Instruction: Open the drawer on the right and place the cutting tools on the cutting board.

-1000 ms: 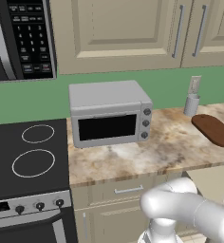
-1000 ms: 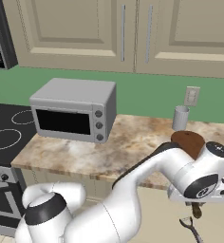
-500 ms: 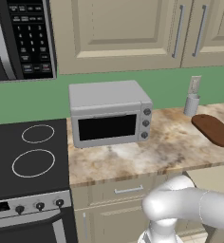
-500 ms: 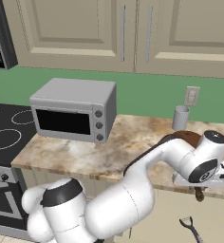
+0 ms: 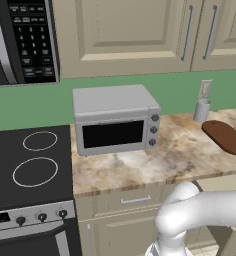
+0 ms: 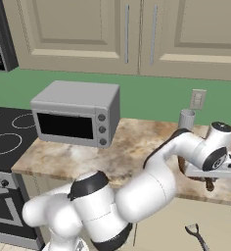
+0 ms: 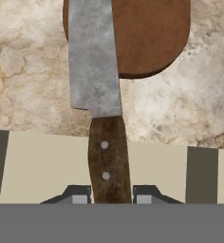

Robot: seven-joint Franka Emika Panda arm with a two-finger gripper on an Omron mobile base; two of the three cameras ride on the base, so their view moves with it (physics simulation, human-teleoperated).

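Hand view: gripper pinching a broad grey-bladed knife by its dark brown riveted wooden handle, carrying it toward the board.

Blade is pointing up the frame, its tip overlapping the flat dark reddish-brown wooden cutting board at upper centre on the mottled stone counter, likely lining up for a set-down. Beige open drawer is lying across the lower frame. Right base view: white arm is reaching to middle right, wrist level, hand over the counter edge.
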